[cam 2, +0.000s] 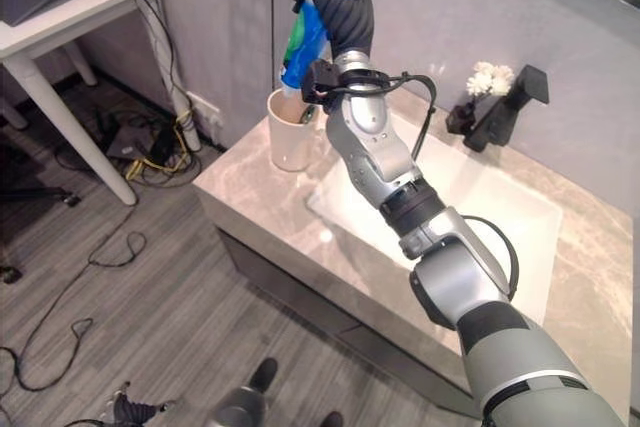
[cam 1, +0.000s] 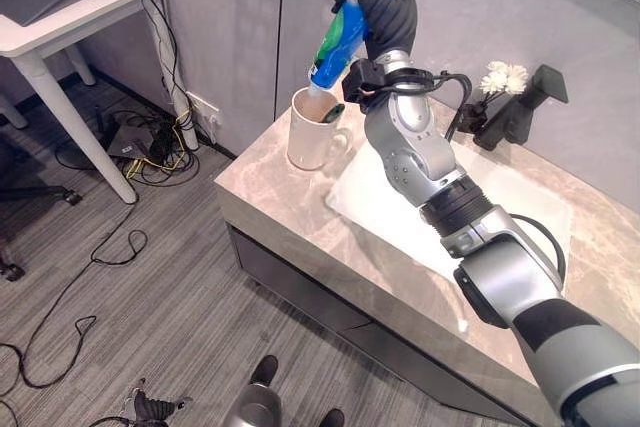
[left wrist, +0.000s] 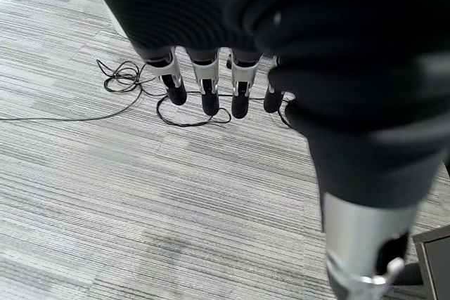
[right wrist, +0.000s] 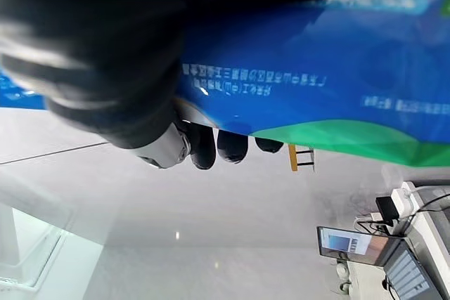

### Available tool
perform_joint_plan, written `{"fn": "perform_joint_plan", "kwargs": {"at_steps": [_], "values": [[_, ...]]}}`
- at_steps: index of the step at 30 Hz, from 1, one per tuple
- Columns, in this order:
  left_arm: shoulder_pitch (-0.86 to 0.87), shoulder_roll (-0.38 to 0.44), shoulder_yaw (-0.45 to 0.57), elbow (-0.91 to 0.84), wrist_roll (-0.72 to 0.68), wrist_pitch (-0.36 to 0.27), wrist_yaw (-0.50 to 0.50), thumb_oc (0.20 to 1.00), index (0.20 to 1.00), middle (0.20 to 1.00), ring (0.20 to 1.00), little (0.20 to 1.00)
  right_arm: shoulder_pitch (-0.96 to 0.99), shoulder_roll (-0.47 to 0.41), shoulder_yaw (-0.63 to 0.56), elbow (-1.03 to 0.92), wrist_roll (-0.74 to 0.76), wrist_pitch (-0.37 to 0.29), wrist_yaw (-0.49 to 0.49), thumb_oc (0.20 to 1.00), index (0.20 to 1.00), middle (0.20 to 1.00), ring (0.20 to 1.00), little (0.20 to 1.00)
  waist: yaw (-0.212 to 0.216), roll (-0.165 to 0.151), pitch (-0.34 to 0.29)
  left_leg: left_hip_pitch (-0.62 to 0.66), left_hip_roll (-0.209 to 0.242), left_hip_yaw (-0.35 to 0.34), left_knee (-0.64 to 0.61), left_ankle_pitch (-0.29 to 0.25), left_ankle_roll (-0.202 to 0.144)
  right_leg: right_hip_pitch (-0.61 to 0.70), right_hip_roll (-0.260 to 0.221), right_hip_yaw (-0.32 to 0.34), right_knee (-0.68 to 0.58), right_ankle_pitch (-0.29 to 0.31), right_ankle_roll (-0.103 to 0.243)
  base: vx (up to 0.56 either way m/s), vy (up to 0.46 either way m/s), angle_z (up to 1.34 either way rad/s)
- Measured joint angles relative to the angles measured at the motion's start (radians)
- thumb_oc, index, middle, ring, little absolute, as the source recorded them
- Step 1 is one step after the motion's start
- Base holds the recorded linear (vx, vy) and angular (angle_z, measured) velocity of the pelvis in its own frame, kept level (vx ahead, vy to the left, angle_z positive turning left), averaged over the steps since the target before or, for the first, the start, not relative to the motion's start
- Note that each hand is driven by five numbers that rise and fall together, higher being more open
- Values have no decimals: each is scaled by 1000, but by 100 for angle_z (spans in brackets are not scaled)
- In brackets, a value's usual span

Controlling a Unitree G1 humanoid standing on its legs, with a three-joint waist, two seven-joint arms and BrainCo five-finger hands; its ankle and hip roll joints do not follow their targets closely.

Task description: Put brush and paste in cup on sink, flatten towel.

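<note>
The right hand (cam 1: pixel 385 7) is raised above the back left corner of the marble counter (cam 1: pixel 270 192), its fingers (right wrist: pixel 202 147) curled round a toothpaste tube (cam 1: pixel 340 37). The tube is blue, with a green band on its lower part and fine white print along its side; it hangs tilted, its lower end dipping into the mouth of the cup (cam 1: pixel 312 129). That cup is a cream mug with a handle, standing upright on the counter at the corner, just beside the white sink basin (cam 1: pixel 380 209). Something dark shows at the cup's rim, too small to tell what. Behind the basin stand a black faucet (cam 1: pixel 520 107) and a small bunch of white flowers (cam 1: pixel 503 77). The left hand (left wrist: pixel 211 82) hangs over the grey striped floor (left wrist: pixel 105 194), its fingers straight and relaxed, holding nothing. A white desk (cam 1: pixel 60 27) with a laptop stands at the far left
</note>
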Motion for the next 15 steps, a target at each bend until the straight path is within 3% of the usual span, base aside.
{"fn": "perform_joint_plan", "kwargs": {"at_steps": [15], "values": [[-29,-1,-8,-1,0,-5,0,1000,1000,1000,1000,1000,-2,-25,34,42,-69,11,1,200,200,200,200,200,1,14,10,-18,-11,-14,7,-1,1,-7,-8,-20,0,1,2,-1,2,4]]}}
